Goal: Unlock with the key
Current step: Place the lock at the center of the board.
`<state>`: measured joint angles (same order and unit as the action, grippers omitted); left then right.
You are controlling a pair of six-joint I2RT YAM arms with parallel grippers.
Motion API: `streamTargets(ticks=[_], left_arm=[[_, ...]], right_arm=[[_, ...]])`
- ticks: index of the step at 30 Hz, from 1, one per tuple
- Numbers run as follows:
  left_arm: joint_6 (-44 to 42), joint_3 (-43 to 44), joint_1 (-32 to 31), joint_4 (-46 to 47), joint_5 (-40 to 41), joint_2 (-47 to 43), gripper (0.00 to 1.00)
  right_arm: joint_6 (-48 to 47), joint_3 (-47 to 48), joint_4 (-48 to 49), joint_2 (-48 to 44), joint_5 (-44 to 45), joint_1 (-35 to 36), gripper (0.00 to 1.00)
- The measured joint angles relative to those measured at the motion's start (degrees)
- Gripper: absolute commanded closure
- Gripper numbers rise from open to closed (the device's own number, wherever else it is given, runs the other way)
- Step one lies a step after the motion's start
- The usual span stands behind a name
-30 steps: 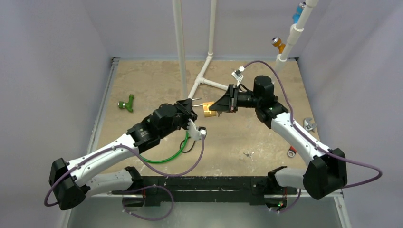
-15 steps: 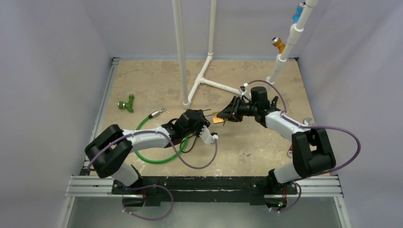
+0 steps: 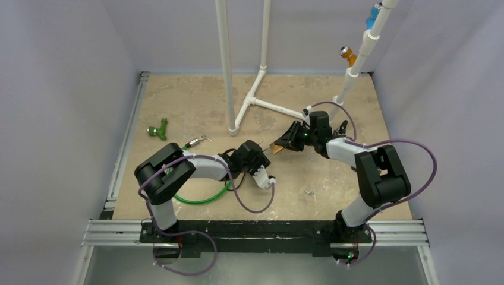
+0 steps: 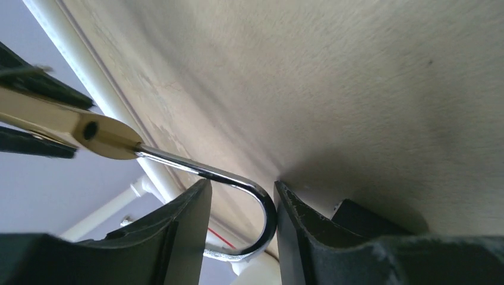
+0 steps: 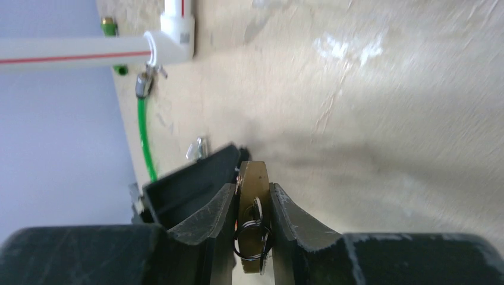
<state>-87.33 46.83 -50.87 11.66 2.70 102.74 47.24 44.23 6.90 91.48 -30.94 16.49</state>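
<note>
- The left hand (image 4: 241,184) has just widened. Its two fingers now stand apart, with the bend of the steel shackle (image 4: 196,169) loose between them rather than pinched.
- The shackle's bend lies close against one finger, and clear space shows on the other side.
- The right hand (image 5: 251,187) is narrow and clamped on the brass padlock (image 5: 252,172), one finger on each flat face.
- A key ring (image 5: 252,228) hangs at the near end of the padlock, between the right fingers. The key itself is too hidden to make out.
- Over the last second both arms have folded back and come down, so the padlock is now low over the bench (image 5: 386,119), near its middle, where a second ago it was held higher.
- In the left wrist view, one leg of the shackle runs into the brass body while the other end hangs free, so the padlock looks already open.
- Judging from this, the unlocking is likely done, and the widening left hand suggests it is letting go after pulling the shackle out.
- What probably remains is to set the padlock down, or free the shackle fully from the left fingers without snagging it.
</note>
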Motion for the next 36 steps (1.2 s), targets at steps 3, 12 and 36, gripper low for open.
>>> streamTargets(ticks=[3, 12, 36], left_arm=[[-1.6, 0.8, -0.6, -1.4, -1.4, 0.0, 0.53], [3.4, 4.7, -0.8, -14.4, -5.4, -3.8, 0.43], [38.0, 32.0, 7.8, -53.3, -33.1, -6.9, 0.60]], right_arm=[[-0.4, 0.0, 3.8, 1.8, 2.6, -0.1, 1.00], [-2.0, 0.0, 6.4, 4.9, 5.0, 0.3, 1.00], [0.5, -11.0, 21.5, 1.3, 4.6, 0.4, 1.00]])
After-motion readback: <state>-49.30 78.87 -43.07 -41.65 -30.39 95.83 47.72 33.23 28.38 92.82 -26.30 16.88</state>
